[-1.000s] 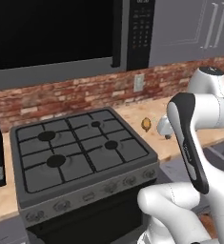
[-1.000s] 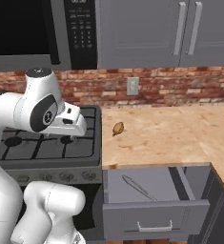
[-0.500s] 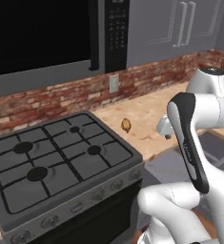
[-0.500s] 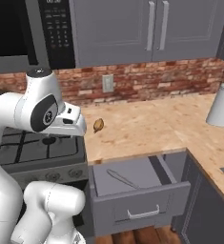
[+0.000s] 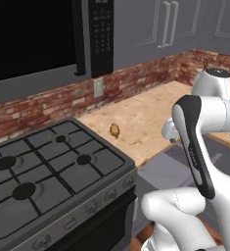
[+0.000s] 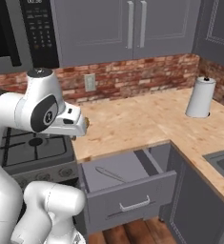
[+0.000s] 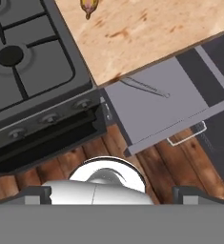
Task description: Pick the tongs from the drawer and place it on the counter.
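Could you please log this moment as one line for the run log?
stage: approach | drawer: open | tongs: lying in drawer, untouched | counter: tongs not there yet

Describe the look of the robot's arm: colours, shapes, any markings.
The arm is built of glossy white rounded shells with dark grey to black joints. One black joint cover runs as a long rounded strip along a link in the left base view. A round grey cap tops one joint, and a grey disc with a small mark sits on its side.

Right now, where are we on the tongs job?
Done: the drawer stands pulled open. In hand: nothing; the tongs lie inside it, and the arm is well above them. Left: reach in, grasp, lift, and place on the counter.
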Controlling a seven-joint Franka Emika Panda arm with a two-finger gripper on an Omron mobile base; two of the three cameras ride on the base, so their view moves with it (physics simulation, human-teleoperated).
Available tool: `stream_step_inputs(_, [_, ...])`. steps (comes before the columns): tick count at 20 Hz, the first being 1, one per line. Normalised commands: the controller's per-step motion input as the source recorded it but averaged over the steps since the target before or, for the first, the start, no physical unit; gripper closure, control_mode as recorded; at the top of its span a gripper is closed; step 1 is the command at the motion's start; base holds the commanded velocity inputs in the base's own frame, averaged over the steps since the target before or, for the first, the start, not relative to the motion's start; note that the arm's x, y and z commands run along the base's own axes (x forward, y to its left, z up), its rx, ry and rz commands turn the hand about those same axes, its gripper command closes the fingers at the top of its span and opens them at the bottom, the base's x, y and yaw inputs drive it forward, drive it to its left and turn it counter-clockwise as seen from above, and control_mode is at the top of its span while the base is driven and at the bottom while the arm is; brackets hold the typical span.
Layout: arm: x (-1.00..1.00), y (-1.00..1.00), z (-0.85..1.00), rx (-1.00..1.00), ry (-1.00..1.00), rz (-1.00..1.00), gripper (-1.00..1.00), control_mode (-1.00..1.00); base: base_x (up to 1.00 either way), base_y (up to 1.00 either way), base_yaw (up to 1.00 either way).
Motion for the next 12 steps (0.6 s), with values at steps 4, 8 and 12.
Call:
stream_step_inputs(4, [0.0, 0.0, 0.0, 0.01, 0.0, -0.03, -1.0, -1.0, -0.01, 0.0, -0.12])
stream_step_inputs(8, [0.0, 0.0, 0.0, 0.05, 0.0, -0.13, -1.0, -1.0, 0.0, 0.0, 0.0])
stream_step_inputs(12, [0.1, -0.15, 0.0, 0.05, 0.0, -0.14, -1.0, -1.0, 0.0, 0.0, 0.0])
